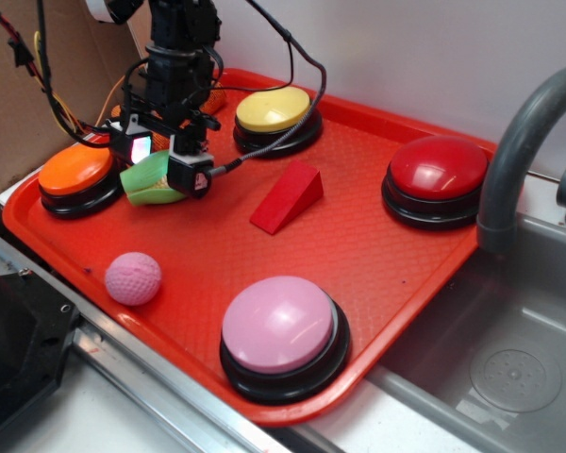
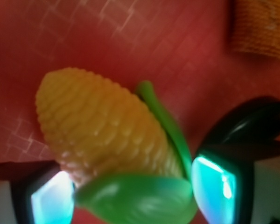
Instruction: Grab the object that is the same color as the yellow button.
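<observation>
The toy corn cob [image 1: 151, 181], yellow kernels in a green husk, lies on the red tray [image 1: 377, 255] at the back left, beside the orange button. My gripper [image 1: 162, 160] stands tilted over it with one finger on each side. In the wrist view the corn cob [image 2: 107, 126] fills the frame and both lit pads touch its husk end, so the gripper [image 2: 133, 196] is shut on it. The corn rests at tray level. The yellow button [image 1: 272, 109] on its black base sits at the back of the tray, right of the gripper.
An orange button [image 1: 75, 170] is just left of the corn. A red wedge block [image 1: 288, 195], a pink ball [image 1: 133, 278], a pink button [image 1: 281, 326] and a red button [image 1: 437, 168] share the tray. A sink [image 1: 509, 368] and grey faucet [image 1: 514, 151] lie right.
</observation>
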Motion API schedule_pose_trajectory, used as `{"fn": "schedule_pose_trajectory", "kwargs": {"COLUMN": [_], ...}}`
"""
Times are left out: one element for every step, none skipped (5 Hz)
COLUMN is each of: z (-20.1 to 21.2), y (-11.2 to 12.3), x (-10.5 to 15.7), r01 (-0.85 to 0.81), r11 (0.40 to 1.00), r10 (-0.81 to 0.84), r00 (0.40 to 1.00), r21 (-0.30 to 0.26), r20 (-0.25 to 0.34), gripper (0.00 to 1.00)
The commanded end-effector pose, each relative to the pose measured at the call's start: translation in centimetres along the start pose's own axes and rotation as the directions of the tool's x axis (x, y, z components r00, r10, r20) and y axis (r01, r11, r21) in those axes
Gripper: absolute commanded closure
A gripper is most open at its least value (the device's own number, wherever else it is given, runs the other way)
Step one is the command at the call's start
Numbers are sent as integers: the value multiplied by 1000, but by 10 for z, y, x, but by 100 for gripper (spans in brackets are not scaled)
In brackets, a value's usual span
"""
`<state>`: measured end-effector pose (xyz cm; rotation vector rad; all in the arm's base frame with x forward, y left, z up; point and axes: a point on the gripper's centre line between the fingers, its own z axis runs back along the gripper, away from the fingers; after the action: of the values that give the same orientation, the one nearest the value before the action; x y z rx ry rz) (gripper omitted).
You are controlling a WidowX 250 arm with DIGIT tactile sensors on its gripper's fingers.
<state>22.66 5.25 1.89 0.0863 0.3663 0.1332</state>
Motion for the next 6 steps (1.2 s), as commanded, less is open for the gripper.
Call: {"fn": "schedule_pose_trajectory", "kwargs": {"z": [-9,-12,-3,29,71,111], "y": [-2,2,5,10,7,-8], "x": [3,1,-4,-21,-49,-86], "r01": [57,35,33,35,6,52], "r11": [998,999,999,998,994,984], "r10": [-57,-35,-32,-28,23,18], "r00": [998,999,997,989,962,925], "r21": [20,-22,-9,-44,-107,-173], "r20": [14,38,75,147,274,380], "gripper": [0,100,100,100,100,100]}}
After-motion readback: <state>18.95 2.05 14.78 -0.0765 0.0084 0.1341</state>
